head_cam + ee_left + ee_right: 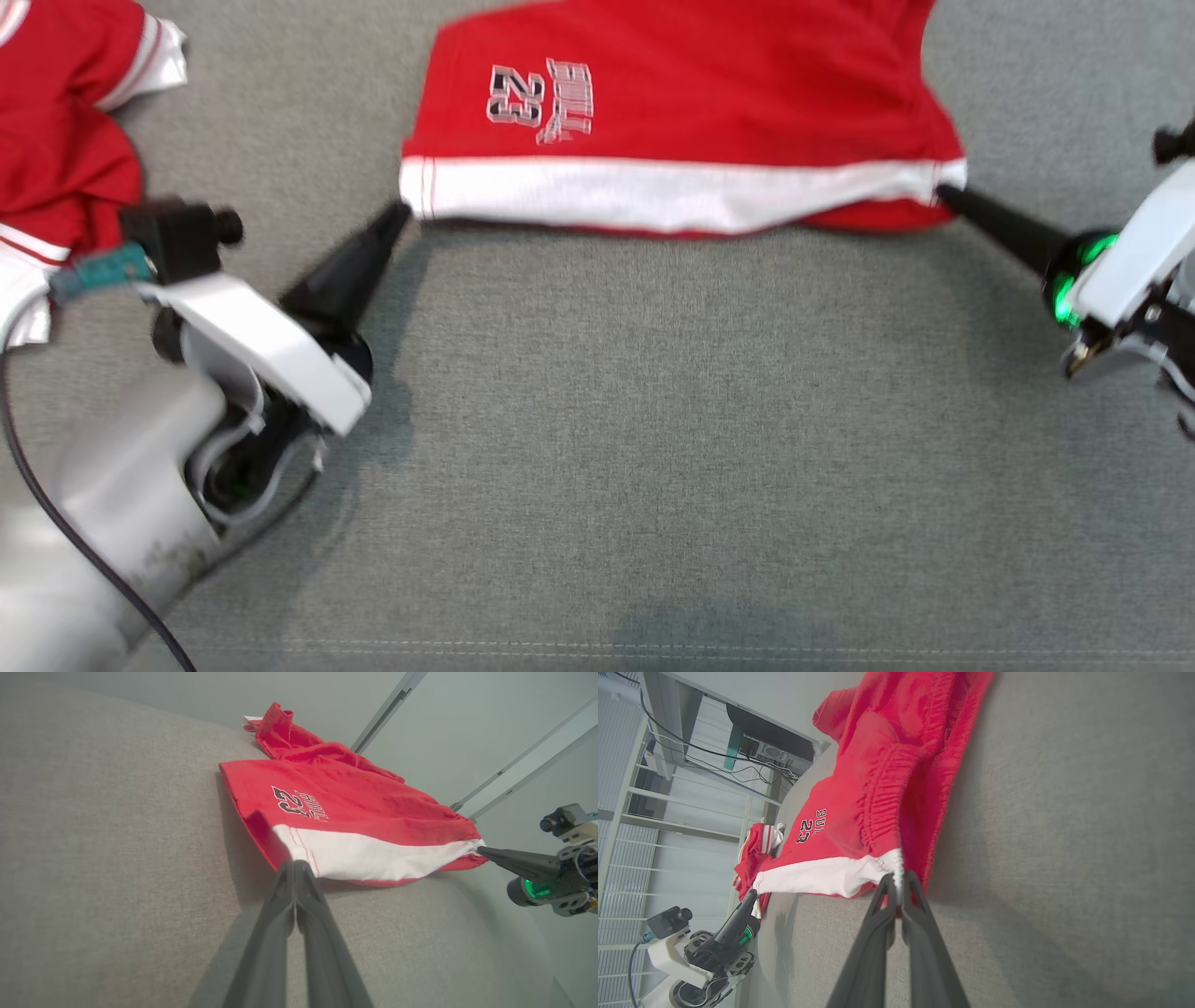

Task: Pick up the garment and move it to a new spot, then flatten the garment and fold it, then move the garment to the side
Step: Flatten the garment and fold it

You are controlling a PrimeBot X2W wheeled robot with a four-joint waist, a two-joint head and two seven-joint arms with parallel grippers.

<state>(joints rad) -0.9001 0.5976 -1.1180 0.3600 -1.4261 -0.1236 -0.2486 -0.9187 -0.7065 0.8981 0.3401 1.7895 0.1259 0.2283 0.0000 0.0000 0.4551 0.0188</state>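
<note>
Red basketball shorts (691, 84) spread on grey fabric surface (653, 448), long axis running left to right, white band toward the robot, left gripper (400, 213) pinched closed on its left corner, right gripper (943, 191) clamped on the right corner.

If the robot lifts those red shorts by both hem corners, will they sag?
Probably: the red shorts look thin and floppy, bunched at the far end. Likely light; the left gripper and right gripper pinch only their white band corners.
</note>
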